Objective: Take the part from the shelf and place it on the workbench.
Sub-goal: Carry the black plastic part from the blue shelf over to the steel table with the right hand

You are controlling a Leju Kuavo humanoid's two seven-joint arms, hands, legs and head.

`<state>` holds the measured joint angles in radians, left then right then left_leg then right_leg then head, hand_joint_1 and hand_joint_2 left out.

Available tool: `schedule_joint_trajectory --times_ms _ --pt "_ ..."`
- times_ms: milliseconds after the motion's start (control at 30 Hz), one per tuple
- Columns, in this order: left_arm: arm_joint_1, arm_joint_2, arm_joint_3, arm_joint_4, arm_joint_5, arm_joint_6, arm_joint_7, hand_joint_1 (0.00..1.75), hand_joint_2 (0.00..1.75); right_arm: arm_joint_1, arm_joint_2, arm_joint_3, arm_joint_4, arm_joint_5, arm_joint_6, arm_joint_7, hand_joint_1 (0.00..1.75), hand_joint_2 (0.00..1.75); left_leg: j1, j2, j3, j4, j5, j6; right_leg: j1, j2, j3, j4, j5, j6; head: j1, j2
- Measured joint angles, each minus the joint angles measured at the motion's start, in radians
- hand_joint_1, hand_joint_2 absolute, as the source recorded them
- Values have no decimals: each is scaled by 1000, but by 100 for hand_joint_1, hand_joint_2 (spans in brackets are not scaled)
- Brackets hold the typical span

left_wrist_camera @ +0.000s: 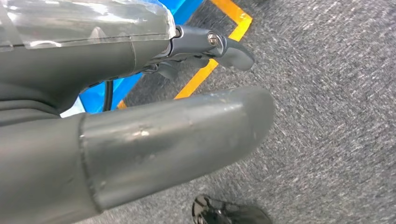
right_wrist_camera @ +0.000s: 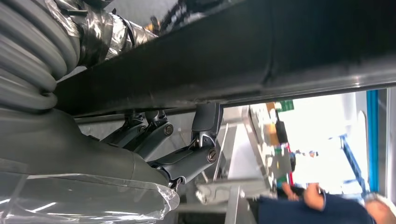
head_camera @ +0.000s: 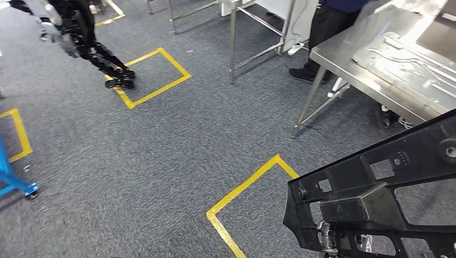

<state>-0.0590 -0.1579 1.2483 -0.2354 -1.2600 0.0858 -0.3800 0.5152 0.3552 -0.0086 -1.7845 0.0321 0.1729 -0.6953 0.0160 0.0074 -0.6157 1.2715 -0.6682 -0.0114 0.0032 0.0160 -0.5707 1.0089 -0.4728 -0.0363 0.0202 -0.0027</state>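
- Against our right hand (right_wrist_camera: 187, 149) lies the black part (head_camera: 376, 199); our fingers (right_wrist_camera: 205, 121) curl up around its edge, holding it.
- Beyond that hand stands the steel workbench (head_camera: 344, 59), well apart from the part, a person (head_camera: 333, 21) behind it.
- Our left hand (left_wrist_camera: 177, 126) hangs over grey carpet (left_wrist_camera: 336, 116), fingers apart, holding nothing.

Industrial workshop: grey carpet floor (head_camera: 161, 161) with yellow taped squares (head_camera: 153, 75) beside a steel surface (head_camera: 344, 59) bearing a metal fixture (head_camera: 414, 64).
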Motion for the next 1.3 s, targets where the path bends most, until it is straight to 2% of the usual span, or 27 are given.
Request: schedule_joint_trajectory --times_ms 33,67,100,133,167,233,300,367,433,500,533,567,600,667,733,767,800,833,900,967,1000,1033,1067,1100,1167,1233,1300 --pt "2 1 0 0 0 0 0 0 0 0 0 0 1 1 0 0 175 175 1 -1 -19 21 8 -3 -1 16 1 3 -2 1 0 0" --pt "2 1 0 0 0 0 0 0 0 0 0 0 2 1 0 0 175 175 2 -3 -18 0 39 -5 -3 32 3 7 -5 4 0 0" --pt "2 2 0 0 0 0 0 0 0 0 0 0 3 1 0 0 175 175 5 -10 -1 -55 84 -7 -6 47 5 13 -10 9 0 0" --pt "2 3 0 0 0 0 0 0 0 0 0 0 3 2 0 0 175 175 8 -30 23 -116 119 -9 -9 60 5 21 -17 15 0 0" --pt "1 3 0 0 0 0 0 0 0 -1 0 0 3 2 0 0 175 175 11 -52 45 -173 141 -9 -9 73 2 32 -23 22 0 0" --pt "1 3 0 0 0 -2 0 0 0 -1 0 0 3 3 0 0 175 175 12 -82 64 -217 142 -1 -10 94 -7 45 -29 35 1 0" --pt "0 3 0 0 0 -2 1 0 0 -1 0 0 3 3 0 0 175 175 10 -67 66 -222 142 15 -12 109 -15 47 -27 45 1 0" --pt "-1 2 1 0 0 -2 1 0 0 0 0 -1 3 4 1 0 175 175 12 -44 70 -230 146 29 -11 72 -28 71 -41 54 2 0" --pt "1 3 1 0 0 -2 1 0 0 -4 0 -1 3 5 2 0 175 175 11 -20 74 -235 146 38 -10 13 -75 163 -87 63 3 0" --pt "4 4 1 0 0 -3 2 0 0 -7 -1 -1 4 5 3 0 175 175 8 8 76 -236 142 42 -14 -7 -139 276 -128 68 3 0" --pt "4 5 1 0 0 -3 3 0 0 -7 -1 -2 5 6 3 0 175 175 8 21 79 -236 139 42 -15 -10 -157 302 -127 68 3 0" --pt "4 5 1 0 0 -3 3 0 0 -6 -1 -2 6 6 3 0 175 175 7 34 83 -236 135 42 -15 -13 -155 293 -107 67 3 0" --pt "3 5 1 0 0 -3 3 0 0 -6 -1 -2 7 6 3 0 175 175 6 46 89 -236 131 41 -14 -18 -135 249 -72 62 3 0" --pt "0 4 1 0 0 -3 3 0 0 -7 -1 -2 8 8 5 1 175 175 3 68 103 -237 121 37 -1 -58 -72 120 -12 43 3 0" --pt "-1 2 1 1 0 -4 3 0 0 -8 -1 -2 8 10 6 1 175 175 -1 89 112 -242 113 29 14 -92 -40 53 0 26 3 0" --pt "-2 1 1 1 0 -4 3 0 0 -8 -1 -2 8 11 6 2 175 175 -2 101 116 -246 111 24 18 -92 -38 48 -4 21 3 0" --pt "-3 1 1 1 0 -4 3 0 0 -7 -1 -2 8 12 6 2 175 175 -3 113 124 -251 110 20 17 -79 -37 43 -3 19 3 0" --pt "-5 1 2 1 0 -4 4 0 0 -5 0 -2 8 13 6 2 175 175 -3 109 131 -252 106 16 14 -67 -31 33 0 16 3 0" --pt "-7 2 2 1 0 -4 4 0 0 -6 0 -1 9 16 6 2 175 175 -3 65 120 -207 74 10 4 -45 -16 11 7 9 3 0" --pt "-4 2 2 1 0 -4 5 0 0 -9 0 1 9 18 6 3 175 175 1 12 59 -88 17 7 -1 -22 -8 5 7 1 2 0" --pt "-2 2 2 1 0 -4 5 0 0 -10 0 1 10 18 6 3 175 175 2 3 24 -26 -4 5 -1 -8 -8 6 6 -1 2 0" --pt "1 2 2 1 0 -4 6 0 0 -10 0 2 10 19 7 3 175 175 3 -1 -1 9 -7 1 -1 7 -8 9 4 -1 1 0" --pt "2 3 2 1 0 -4 6 0 0 -9 0 2 11 19 7 3 175 175 4 -2 -11 10 12 -2 -2 24 -7 13 1 1 2 0" --pt "2 4 2 1 0 -4 6 0 0 -9 0 2 11 19 7 3 175 175 6 -6 -2 -28 50 -4 -4 40 -7 18 -2 5 1 0" --pt "2 5 2 1 0 -4 6 0 0 -9 0 3 12 19 7 3 175 175 12 -43 40 -149 121 -8 -7 66 -10 37 -14 16 1 0" --pt "2 5 2 1 0 -4 7 0 0 -10 0 5 12 20 8 4 175 175 14 -77 63 -212 138 -1 -8 89 -18 52 -21 29 2 0" --pt "1 5 2 1 0 -3 7 0 0 -9 0 7 13 22 8 4 175 175 10 -68 66 -215 136 14 -10 110 -25 53 -19 41 2 0"
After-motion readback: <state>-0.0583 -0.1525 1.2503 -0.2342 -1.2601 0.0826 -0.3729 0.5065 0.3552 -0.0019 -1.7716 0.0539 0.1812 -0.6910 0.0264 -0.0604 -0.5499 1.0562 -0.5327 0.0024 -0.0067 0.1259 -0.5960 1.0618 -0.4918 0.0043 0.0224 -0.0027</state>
